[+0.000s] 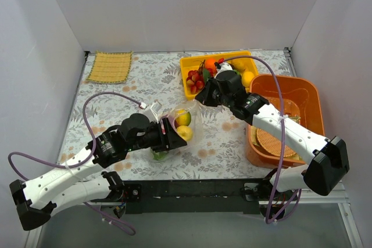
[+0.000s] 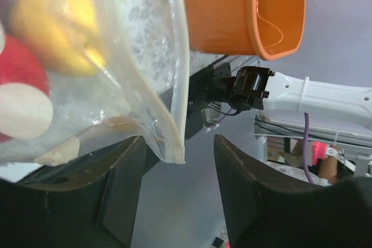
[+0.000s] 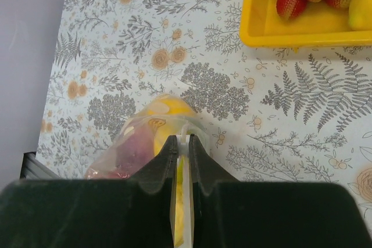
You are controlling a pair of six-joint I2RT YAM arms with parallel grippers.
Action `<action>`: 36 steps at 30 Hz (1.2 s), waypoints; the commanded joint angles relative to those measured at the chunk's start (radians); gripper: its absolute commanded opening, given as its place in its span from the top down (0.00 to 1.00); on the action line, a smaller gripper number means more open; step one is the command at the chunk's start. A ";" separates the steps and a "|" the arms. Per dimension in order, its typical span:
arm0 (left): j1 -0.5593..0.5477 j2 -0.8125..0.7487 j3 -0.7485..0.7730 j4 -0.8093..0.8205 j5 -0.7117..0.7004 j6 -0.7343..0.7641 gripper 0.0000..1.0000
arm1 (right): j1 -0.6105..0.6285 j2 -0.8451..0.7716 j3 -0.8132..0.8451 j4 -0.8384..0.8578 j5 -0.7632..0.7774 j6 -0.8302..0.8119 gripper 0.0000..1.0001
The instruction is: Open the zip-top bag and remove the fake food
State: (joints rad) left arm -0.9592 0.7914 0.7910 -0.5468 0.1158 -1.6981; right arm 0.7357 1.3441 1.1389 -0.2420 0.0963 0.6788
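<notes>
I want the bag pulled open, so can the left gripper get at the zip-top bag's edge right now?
Probably yes: the left gripper stands open with the zip-top bag edge hanging right in its gap, nothing in the way, while the right gripper holds another edge pinched.

- Zip-top bag (image 2: 148,45): cropped at 9 and 12 o'clock in the left wrist view. The fake food (image 2: 55,27) inside is blurred and its kinds cannot be determined.
- In the right wrist view, the bag's 6 o'clock portion is concealed behind the right gripper (image 3: 182,143).
- Yellow tray (image 3: 302,39): cropped at 1 o'clock. In the overhead view it is partly covered by the right arm (image 1: 279,123).
</notes>
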 commanded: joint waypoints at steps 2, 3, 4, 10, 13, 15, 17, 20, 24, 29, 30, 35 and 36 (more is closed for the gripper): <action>-0.004 0.117 0.206 -0.157 -0.125 0.207 0.53 | 0.025 -0.005 0.068 -0.020 -0.007 -0.021 0.99; -0.006 0.143 0.223 -0.174 -0.149 0.224 0.54 | 0.025 -0.006 0.073 -0.020 -0.006 -0.021 0.99; -0.004 0.175 0.241 -0.195 -0.169 0.248 0.55 | 0.027 -0.006 0.078 -0.026 -0.004 -0.021 0.99; -0.004 0.186 0.266 -0.205 -0.119 0.296 0.45 | 0.030 -0.006 0.087 -0.037 0.011 -0.025 0.99; -0.004 0.140 0.234 -0.215 -0.132 0.276 0.44 | 0.031 -0.005 0.087 -0.039 0.010 -0.027 0.99; -0.004 0.118 0.238 -0.237 -0.195 0.262 0.45 | 0.034 -0.006 0.091 -0.040 0.010 -0.027 0.99; -0.004 0.120 0.272 -0.251 -0.225 0.273 0.45 | 0.037 -0.005 0.094 -0.040 0.011 -0.027 0.99; -0.004 0.186 0.359 -0.281 -0.286 0.304 0.46 | 0.045 -0.002 0.105 -0.046 0.017 -0.027 0.99; -0.004 0.285 0.422 -0.306 -0.364 0.366 0.48 | 0.051 0.004 0.114 -0.054 0.025 -0.027 0.99; -0.004 0.385 0.448 -0.324 -0.441 0.403 0.52 | 0.054 0.012 0.120 -0.065 0.034 -0.028 0.99; -0.004 0.391 0.450 -0.343 -0.453 0.406 0.55 | 0.054 0.009 0.119 -0.066 0.040 -0.030 0.99; -0.004 0.390 0.442 -0.375 -0.545 0.405 0.63 | 0.054 0.010 0.122 -0.075 0.054 -0.041 0.99; -0.004 0.385 0.439 -0.369 -0.553 0.405 0.69 | 0.054 0.012 0.124 -0.074 0.054 -0.044 0.99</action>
State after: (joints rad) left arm -0.9596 1.2171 1.2072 -0.8780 -0.3279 -1.3159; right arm 0.7860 1.3502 1.2083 -0.3233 0.1223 0.6670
